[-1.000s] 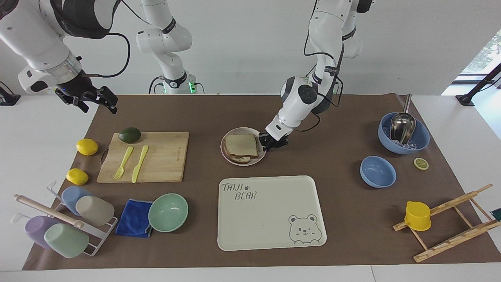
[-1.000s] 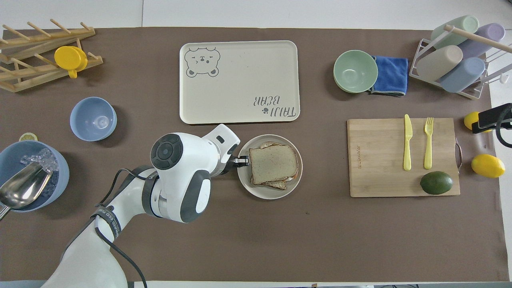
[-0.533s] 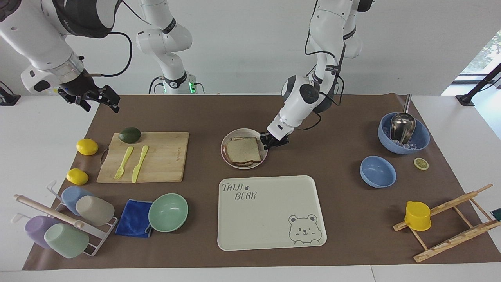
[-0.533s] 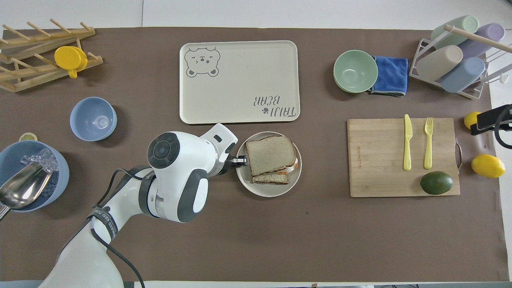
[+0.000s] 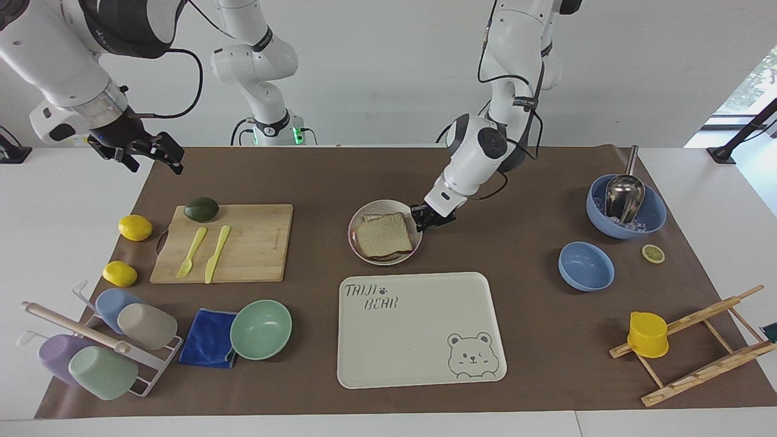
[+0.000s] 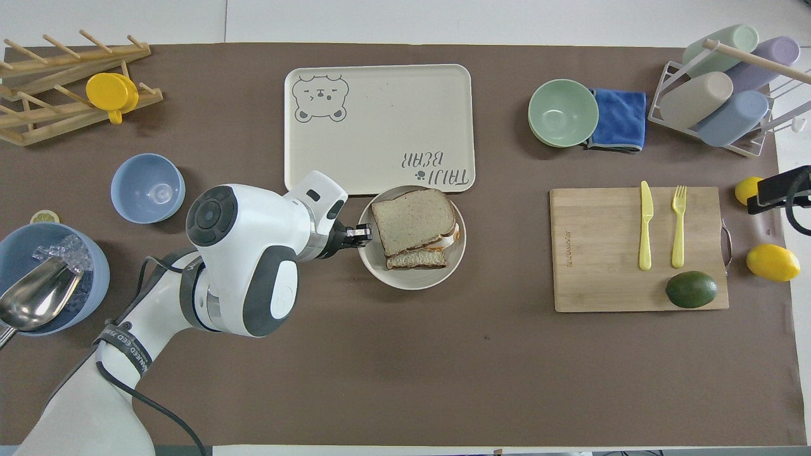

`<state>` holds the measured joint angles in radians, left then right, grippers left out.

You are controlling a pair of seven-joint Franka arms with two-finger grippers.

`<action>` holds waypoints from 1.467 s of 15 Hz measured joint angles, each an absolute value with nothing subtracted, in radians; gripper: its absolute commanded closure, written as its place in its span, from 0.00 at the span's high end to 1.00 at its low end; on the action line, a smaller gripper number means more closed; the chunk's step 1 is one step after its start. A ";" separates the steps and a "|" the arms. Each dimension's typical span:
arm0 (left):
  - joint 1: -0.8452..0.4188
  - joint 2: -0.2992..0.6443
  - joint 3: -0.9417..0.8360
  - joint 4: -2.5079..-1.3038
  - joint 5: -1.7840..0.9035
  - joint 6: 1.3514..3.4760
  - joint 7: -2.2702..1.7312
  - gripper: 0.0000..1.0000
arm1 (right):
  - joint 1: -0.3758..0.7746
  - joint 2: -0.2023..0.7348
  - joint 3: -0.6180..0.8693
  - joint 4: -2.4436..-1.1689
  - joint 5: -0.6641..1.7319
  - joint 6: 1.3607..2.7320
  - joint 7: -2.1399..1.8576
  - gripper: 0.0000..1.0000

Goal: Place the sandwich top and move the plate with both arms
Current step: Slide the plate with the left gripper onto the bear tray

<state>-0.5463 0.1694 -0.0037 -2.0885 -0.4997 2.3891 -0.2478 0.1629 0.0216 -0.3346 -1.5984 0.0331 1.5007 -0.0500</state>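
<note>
The left gripper [image 5: 423, 218] pinches the plate's [image 5: 358, 220] rim — sandwich top [image 5: 382, 235] lying on it, just beside the bear tray [image 5: 419, 340]. The right gripper [image 5: 149, 155] waits raised; it is fully open.

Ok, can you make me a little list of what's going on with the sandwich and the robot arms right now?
sandwich top: lies on the sandwich, on the plate
plate: tilted, beside the cream tray's edge nearer the robots
left gripper: shut on the plate's rim at the side toward the left arm's end
right gripper: up in the air at the right arm's end of the table, holding nothing, arm waits
cutting board: carries a yellow fork, a knife and an avocado
</note>
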 measured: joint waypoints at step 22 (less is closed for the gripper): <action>-0.404 0.642 0.045 -1.502 -0.492 2.363 -0.357 0.00 | 0.254 0.019 -0.313 -1.588 -0.064 1.498 -0.066 1.00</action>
